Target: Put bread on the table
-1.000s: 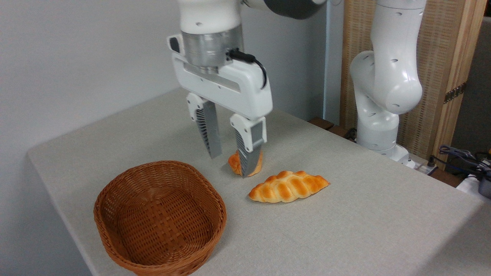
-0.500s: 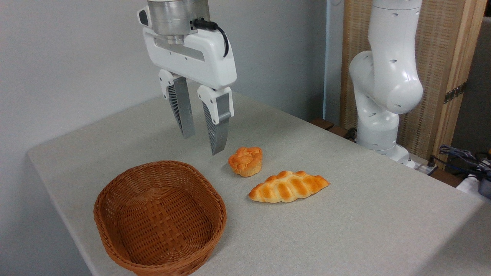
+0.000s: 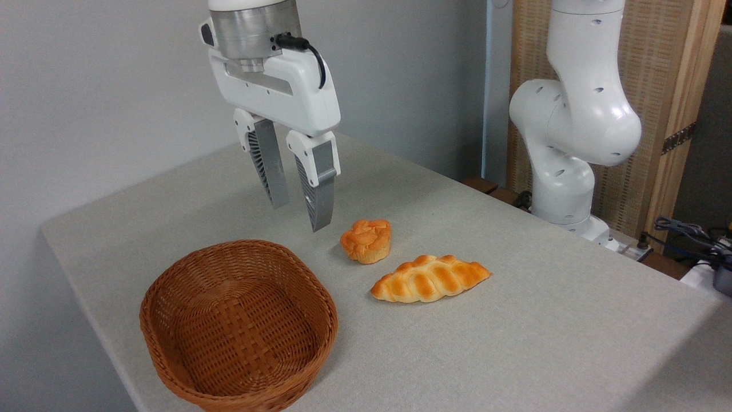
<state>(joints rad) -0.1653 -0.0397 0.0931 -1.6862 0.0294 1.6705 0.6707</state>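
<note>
The bread (image 3: 430,278), a long braided golden-orange loaf, lies flat on the grey-beige table (image 3: 514,320), right of the wicker basket (image 3: 240,326). My gripper (image 3: 298,214) hangs in the air above the table, up and to the left of the loaf and just behind the basket's far rim. Its two fingers are open, with nothing between them. The gripper touches neither the loaf nor the basket.
A small round orange bun (image 3: 366,240) stands on the table just behind the loaf's left end, right of the gripper. The basket holds nothing. The arm's white base (image 3: 563,194) rises at the table's back right. Cables (image 3: 686,234) lie off the right edge.
The gripper rose and moved left, away from the bun it was hiding a second ago, then stayed almost still. Loaf, bun and basket did not move.
</note>
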